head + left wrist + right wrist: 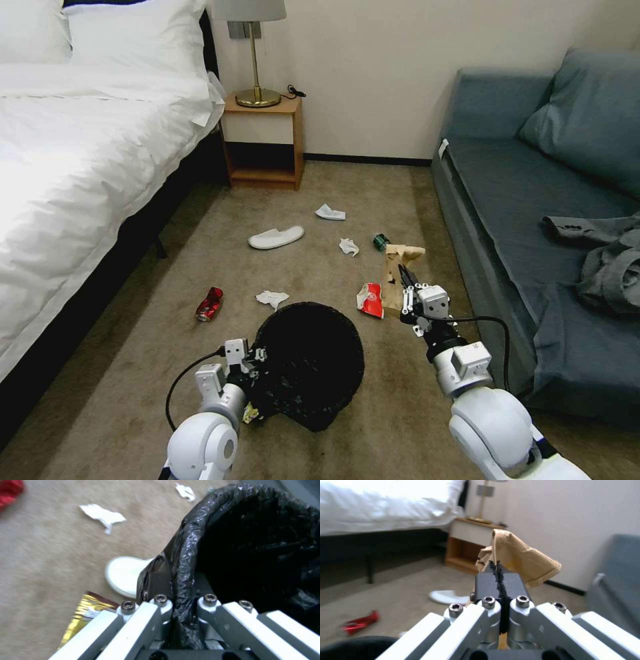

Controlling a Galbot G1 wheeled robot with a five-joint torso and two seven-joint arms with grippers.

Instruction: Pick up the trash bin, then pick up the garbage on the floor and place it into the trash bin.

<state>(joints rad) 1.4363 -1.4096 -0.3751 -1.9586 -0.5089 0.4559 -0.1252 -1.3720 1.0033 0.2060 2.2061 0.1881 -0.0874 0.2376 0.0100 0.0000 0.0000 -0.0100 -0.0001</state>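
- My left gripper (173, 605) is clenched on the rim of the trash bin (313, 363), holding it tilted above the carpet (133, 360) in front of me.
- My right gripper (498, 572) pinches the tan paper bag (520, 557) between closed fingers, lifted near the sofa (533, 200).
- The crushed red can (209, 304), red snack packet (371, 299), tissues (271, 298) and slipper (276, 237) lie on the floor.

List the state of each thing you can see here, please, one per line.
trash bin: lifted, tilted, lined with black bag
left gripper: jaws shut on bin rim
right gripper: jaws shut on paper bag
paper bag: crumpled, held up
red can: crushed, on carpet
slipper: on carpet
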